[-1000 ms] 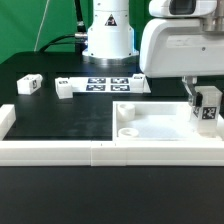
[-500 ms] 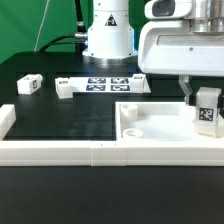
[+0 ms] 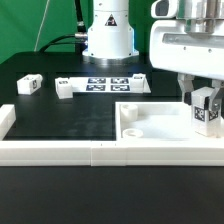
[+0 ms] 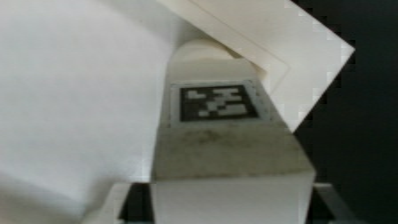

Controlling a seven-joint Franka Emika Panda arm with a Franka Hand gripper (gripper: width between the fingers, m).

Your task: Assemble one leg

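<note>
My gripper (image 3: 205, 108) is shut on a leg (image 3: 207, 110), a small white block with a black-and-white tag, and holds it upright over the right part of the large white panel (image 3: 150, 128). In the wrist view the leg (image 4: 222, 130) fills the middle, its tag facing the camera, with its far end at a recessed corner of the panel (image 4: 80, 100). Dark fingertips (image 4: 128, 203) sit on both sides of it. Two more legs lie on the black table at the exterior view's left: one (image 3: 29, 84) far left, one (image 3: 65, 88) beside the marker board.
The marker board (image 3: 110, 84) lies at the back in front of the robot base (image 3: 108, 35). A long white border rail (image 3: 60, 150) runs along the front and up the left side. The panel has a round hole (image 3: 131, 131) near its left front corner.
The gripper with the leg has shifted slightly to the exterior view's left over the panel. The panel has shifted slightly right; the other parts have not moved.
</note>
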